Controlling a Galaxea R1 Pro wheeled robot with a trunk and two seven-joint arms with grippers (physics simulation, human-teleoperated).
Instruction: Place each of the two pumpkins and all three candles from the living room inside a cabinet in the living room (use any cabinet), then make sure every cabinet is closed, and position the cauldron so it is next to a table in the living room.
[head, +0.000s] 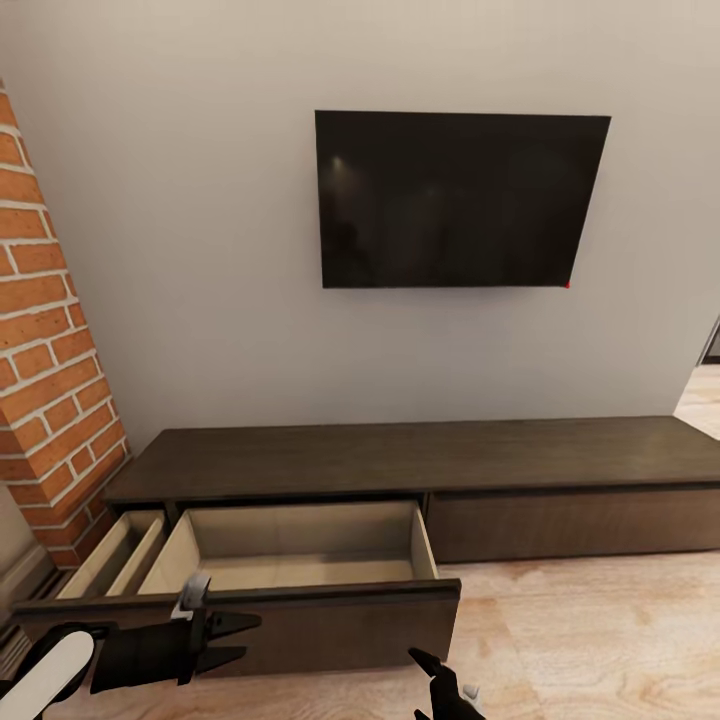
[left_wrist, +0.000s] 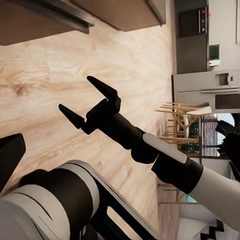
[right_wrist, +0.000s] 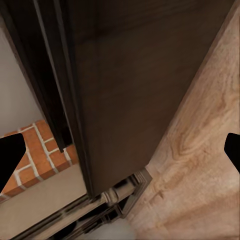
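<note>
The long low dark-brown cabinet (head: 420, 460) stands against the wall. Its left-centre drawer (head: 300, 575) is pulled far out and its pale beige inside holds nothing. A narrower drawer (head: 112, 556) at the far left is also out. My left gripper (head: 232, 640) hangs open and empty just in front of the big drawer's front panel. My right gripper (head: 432, 684) (left_wrist: 75, 93) is low over the floor by the drawer's right corner, open and empty; its fingertips (right_wrist: 8, 156) frame the drawer front (right_wrist: 130, 85). Pumpkins, candles, cauldron and table are out of view.
A black TV (head: 460, 200) hangs on the wall above the cabinet. A red brick column (head: 50, 350) rises at the left. Light wood floor (head: 600, 640) spreads to the right. Dining chairs (left_wrist: 182, 122) and kitchen appliances (left_wrist: 210, 92) show far off in the left wrist view.
</note>
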